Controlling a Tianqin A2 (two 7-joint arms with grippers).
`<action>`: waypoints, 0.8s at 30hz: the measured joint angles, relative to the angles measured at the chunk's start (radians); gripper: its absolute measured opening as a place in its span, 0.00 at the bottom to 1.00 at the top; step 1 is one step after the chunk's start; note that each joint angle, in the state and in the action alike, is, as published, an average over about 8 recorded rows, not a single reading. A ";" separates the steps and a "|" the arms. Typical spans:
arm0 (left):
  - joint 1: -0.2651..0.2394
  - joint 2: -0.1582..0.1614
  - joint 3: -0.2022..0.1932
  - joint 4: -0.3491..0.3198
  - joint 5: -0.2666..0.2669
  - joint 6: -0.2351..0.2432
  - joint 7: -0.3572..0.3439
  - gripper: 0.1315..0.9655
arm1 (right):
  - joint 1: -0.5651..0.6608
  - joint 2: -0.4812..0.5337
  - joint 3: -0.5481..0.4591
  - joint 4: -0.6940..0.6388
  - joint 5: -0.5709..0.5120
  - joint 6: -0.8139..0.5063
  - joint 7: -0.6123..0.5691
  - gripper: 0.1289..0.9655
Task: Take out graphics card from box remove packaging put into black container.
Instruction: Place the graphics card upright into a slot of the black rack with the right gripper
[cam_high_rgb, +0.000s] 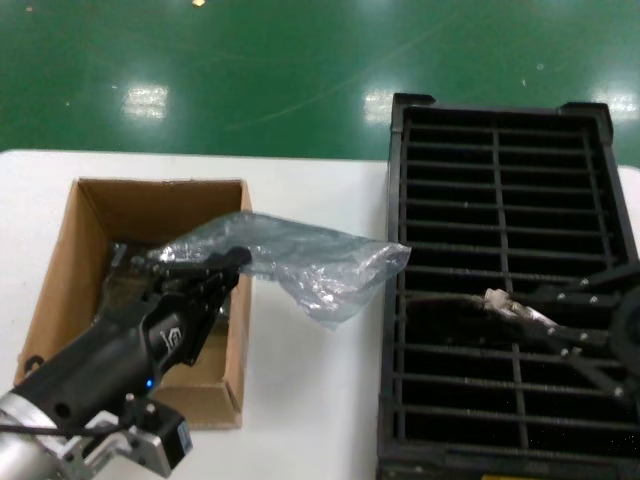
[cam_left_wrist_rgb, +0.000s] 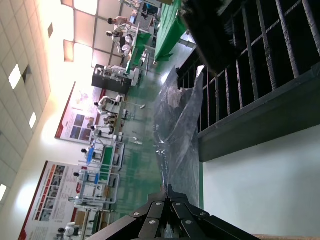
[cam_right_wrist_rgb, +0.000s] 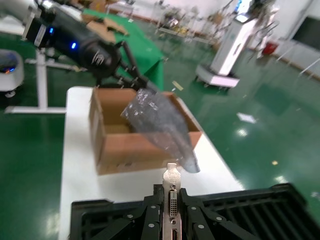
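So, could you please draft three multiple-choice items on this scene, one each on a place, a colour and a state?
1. Where does the crinkly translucent plastic bag hang?
A. Inside the slotted black plastic crate
B. From the brown cardboard box out over the white table
C. On the green floor

2. What colour is the floor beyond the white table?
A. Green
B. Red
C. Grey

3. What is the right gripper doing?
A. Hanging open, empty
B. Gripping the bag
C. Shut on the dark graphics card with its silver bracket

Answers: 1 B, the left gripper pinches the bag at the brown cardboard box, and the bag stretches over the table toward the slotted black plastic crate. 2 A, the green floor fills the head view's top. 3 C, the right wrist view shows the graphics card bracket clamped between the fingers.
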 joint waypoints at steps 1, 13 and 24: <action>0.000 0.000 0.000 0.000 0.000 0.000 0.000 0.01 | 0.027 -0.008 -0.026 -0.008 -0.022 -0.013 0.012 0.07; 0.000 0.000 0.000 0.000 0.000 0.000 0.000 0.01 | 0.258 -0.094 -0.230 -0.059 -0.249 -0.154 0.149 0.07; 0.000 0.000 0.000 0.000 0.000 0.000 0.000 0.01 | 0.354 -0.163 -0.296 -0.088 -0.378 -0.207 0.208 0.07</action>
